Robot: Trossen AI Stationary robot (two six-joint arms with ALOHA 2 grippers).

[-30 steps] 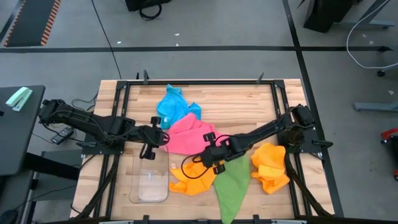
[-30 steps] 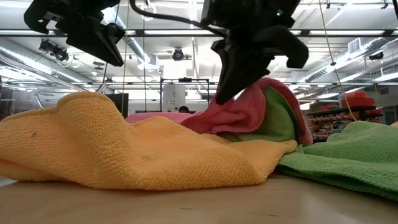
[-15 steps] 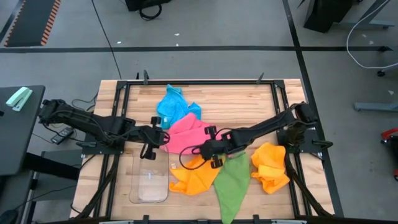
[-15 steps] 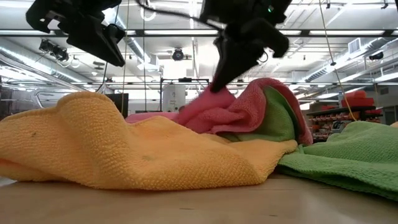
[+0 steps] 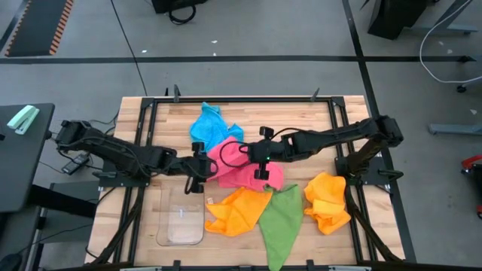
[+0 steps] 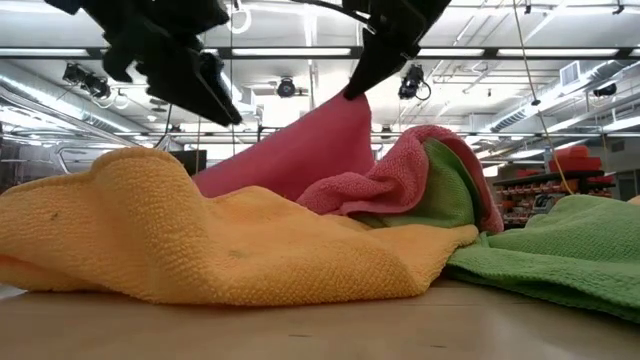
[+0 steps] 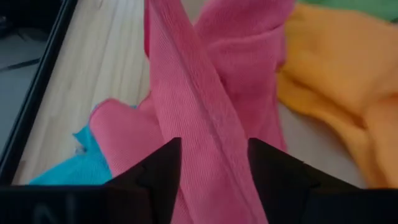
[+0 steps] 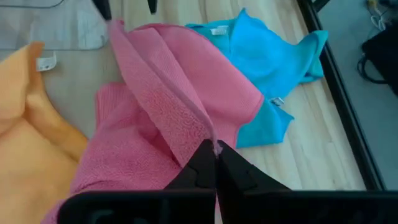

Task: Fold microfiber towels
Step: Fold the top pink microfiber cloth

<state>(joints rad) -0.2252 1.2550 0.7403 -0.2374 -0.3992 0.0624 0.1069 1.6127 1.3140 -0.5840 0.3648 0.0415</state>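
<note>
right gripper (image 8: 214, 158) pinching pink towel (image 5: 245, 167) | left gripper (image 7: 211, 163) apart above it, empty

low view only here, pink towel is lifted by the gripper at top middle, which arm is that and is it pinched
Observer: That is the right gripper, shut on an edge of the pink towel.
Operator: and the one at my upper left
Observer: The left gripper. Its fingers stand apart, with nothing held between them.
Operator: anything behind the pile
Observer: A blue towel lies on the far side of the pink one, touching it.
</note>
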